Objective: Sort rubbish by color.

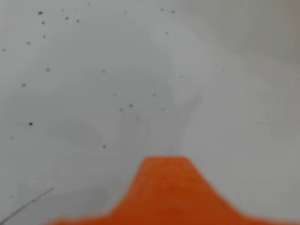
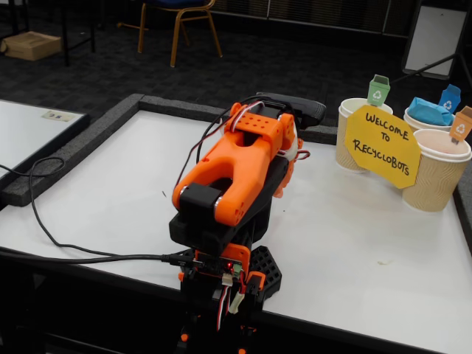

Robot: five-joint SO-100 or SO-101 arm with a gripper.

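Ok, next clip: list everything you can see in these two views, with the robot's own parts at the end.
Paper cups: three, beige, far right of the table in the fixed view.
Bin tags: three, green, blue and orange, one standing on each cup.
Paper lump: one, light blue, lying in the middle cup. No green lump shows.
Sign: one, yellow, "Welcome to Recyclobots", in front of the cups.
Table: one, white with a grey foam border.
Cable: black, running across the table's left side to the arm's base.
Chair: one, tan legs, on the floor behind.
Arm: one, orange and black, folded at the near edge.
Gripper: orange, blurred in the wrist view; open or shut cannot be told.
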